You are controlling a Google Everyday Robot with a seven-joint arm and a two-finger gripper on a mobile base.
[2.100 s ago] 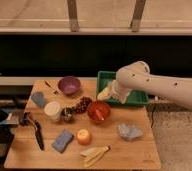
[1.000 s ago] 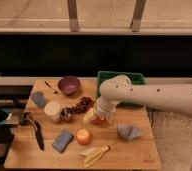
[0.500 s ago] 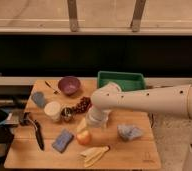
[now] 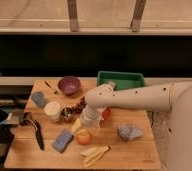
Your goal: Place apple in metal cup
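Observation:
The apple (image 4: 83,137) is a small yellow-orange fruit on the wooden table (image 4: 134,150), near the front middle. The metal cup (image 4: 66,114) is short and shiny, standing just right of the white cup (image 4: 52,110), up and left of the apple. My gripper (image 4: 79,127) hangs from the white arm (image 4: 134,99) that reaches in from the right. It is directly above the apple, touching or nearly touching its top left. The arm hides most of the red bowl (image 4: 106,114).
A purple bowl (image 4: 69,85) and a green tray (image 4: 121,80) stand at the back. Dark grapes (image 4: 79,105) lie beside the metal cup. A blue sponge (image 4: 63,141), banana peel (image 4: 95,154), crumpled blue cloth (image 4: 129,132), black tool (image 4: 37,134) and a grey-blue object (image 4: 38,99) lie around.
My arm has swung from the green tray at the back right down and left across the red bowl. The gripper now hangs over the apple. The objects have not moved.

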